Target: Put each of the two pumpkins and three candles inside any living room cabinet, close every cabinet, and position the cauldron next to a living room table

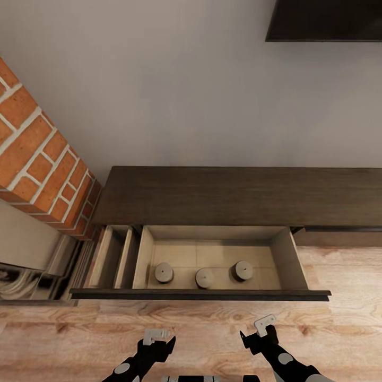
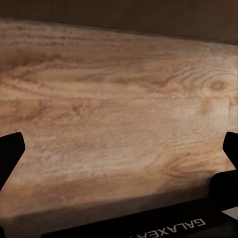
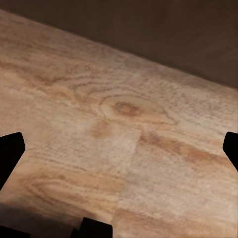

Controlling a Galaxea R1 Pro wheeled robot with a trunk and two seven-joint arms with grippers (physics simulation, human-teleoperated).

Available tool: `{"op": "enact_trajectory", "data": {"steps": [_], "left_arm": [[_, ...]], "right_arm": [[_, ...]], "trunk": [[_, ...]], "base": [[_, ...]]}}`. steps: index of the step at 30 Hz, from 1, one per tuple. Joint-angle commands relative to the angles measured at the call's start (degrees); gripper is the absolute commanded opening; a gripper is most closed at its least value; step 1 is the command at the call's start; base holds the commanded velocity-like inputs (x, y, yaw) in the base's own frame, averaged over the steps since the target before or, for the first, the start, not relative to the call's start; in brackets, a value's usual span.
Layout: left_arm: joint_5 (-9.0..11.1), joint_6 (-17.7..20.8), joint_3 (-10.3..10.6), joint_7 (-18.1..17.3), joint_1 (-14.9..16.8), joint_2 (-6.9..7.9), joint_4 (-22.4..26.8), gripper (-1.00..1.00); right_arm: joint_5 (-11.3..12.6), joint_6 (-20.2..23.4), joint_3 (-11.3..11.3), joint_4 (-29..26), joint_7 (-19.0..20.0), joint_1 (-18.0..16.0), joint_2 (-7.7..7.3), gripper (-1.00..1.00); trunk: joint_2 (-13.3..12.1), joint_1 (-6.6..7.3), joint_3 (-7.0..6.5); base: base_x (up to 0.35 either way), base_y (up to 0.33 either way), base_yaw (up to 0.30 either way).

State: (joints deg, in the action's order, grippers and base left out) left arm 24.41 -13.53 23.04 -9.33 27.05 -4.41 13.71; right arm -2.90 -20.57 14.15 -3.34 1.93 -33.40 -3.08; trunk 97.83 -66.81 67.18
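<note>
Standing against the pale wall, the cabinet (image 1: 239,196) runs long, low and dark brown, with one wide drawer (image 1: 201,293) pulled fully out over the wooden floor (image 1: 63,339). Drawer interior: pale beige, holding three candles in a row toward the front edge, each a stubby grey-beige cylinder set upright and apart from its neighbours, namely the left candle (image 1: 164,272), the middle candle (image 1: 204,277) slightly nearer the drawer front, and the right candle (image 1: 243,270). Beside this compartment, toward the brick fireplace (image 1: 42,170), two narrow beige divisions (image 1: 114,257) of the same pulled-out unit stand open to view. Upper corner of the head view: a dark screen (image 1: 323,20) mounted on the wall above the cabinet. Left gripper (image 1: 157,342): low in the head view, hovering over the floor just short of the drawer front, touching nothing; in its wrist view the fingertips (image 2: 11,153) sit at the far edges with bare floorboards between them, so the jaws are spread wide. Right gripper (image 1: 259,330): likewise above the floor near the drawer front, empty; its wrist view shows fingertips (image 3: 11,151) at opposite edges, jaws parted over wood grain.
</note>
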Motion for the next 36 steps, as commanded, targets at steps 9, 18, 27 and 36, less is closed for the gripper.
{"op": "enact_trajectory", "data": {"steps": [9,18,27,36], "left_arm": [[0.0,0.0,0.1,0.0,0.0,-0.04,0.0,1.0],[-0.1,0.0,0.1,0.1,0.0,-0.07,3.3,1.0],[-0.1,0.0,0.1,0.1,0.0,0.31,4.5,1.0],[-0.1,0.0,0.0,0.2,0.0,0.26,7.3,1.0]], "right_arm": [[0.0,0.0,0.0,-0.1,0.0,0.0,0.05,1.0],[0.0,0.0,-0.3,-0.7,-0.4,0.0,0.9,1.0],[-0.1,0.0,-4.2,-1.1,-5.3,-0.1,1.28,1.0],[3.1,0.1,-4.4,-4.3,-5.5,-0.3,1.32,1.0]], "trunk": [[3.6,-1.98,1.62],[7.2,-3.96,3.24],[9.2,-5.06,4.14],[12.8,-7.03,5.75]], "base": [[0.0,0.0,0.0],[0.0,0.0,0.0],[0.0,0.0,0.0],[0.0,0.0,0.0]]}}
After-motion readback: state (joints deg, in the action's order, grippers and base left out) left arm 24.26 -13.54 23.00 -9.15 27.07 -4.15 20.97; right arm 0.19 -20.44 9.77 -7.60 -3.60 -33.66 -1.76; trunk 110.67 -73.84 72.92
